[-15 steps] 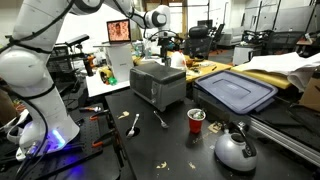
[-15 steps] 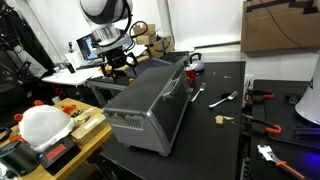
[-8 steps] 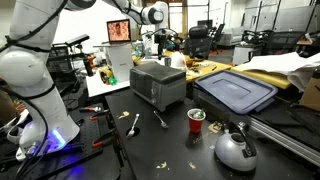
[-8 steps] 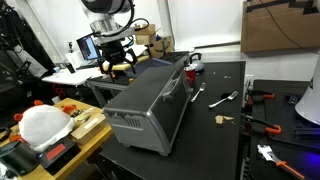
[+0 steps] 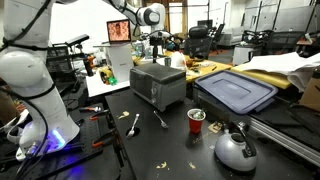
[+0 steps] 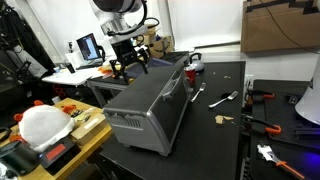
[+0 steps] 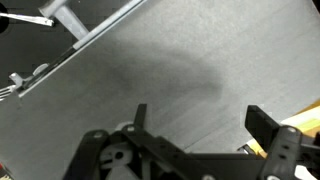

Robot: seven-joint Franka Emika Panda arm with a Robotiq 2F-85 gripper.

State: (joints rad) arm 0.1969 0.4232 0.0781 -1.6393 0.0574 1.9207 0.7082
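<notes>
In an exterior view, the toaster oven (image 5: pixel 158 82) is sitting on the black table (image 5: pixel 110 110) as a boxy, brushed-metal block with squared edges and a dark front panel. The gripper (image 5: pixel 157 45) is hanging just above its far end, jaws spread and holding nothing. A metal spoon (image 5: pixel 134 124) and a fork (image 5: pixel 160 119) are lying on the table in front of the oven, a red cup (image 5: pixel 196 121) is standing near them, and a rounded, shiny kettle (image 5: pixel 235 150) is sitting in front of the cup and to its right.

In an exterior view from the oven's end, the toaster oven (image 6: pixel 150 100) is showing its long axis running from the near corner of the table away toward the far edge. Its bar handle (image 6: pixel 178 82) is lying along the long side facing the fork (image 6: pixel 222 98). The gripper (image 6: pixel 130 68) is hovering over the far left part of the flat top, fingers apart; whether they are touching the metal I cannot tell.

In the wrist view, the gripper (image 7: pixel 200 125) is showing two dark, blocky fingers (image 7: pixel 266 122) standing wide open over the oven's (image 7: pixel 180 60) matte grey top, whose edge is crossing the picture diagonally.
</notes>
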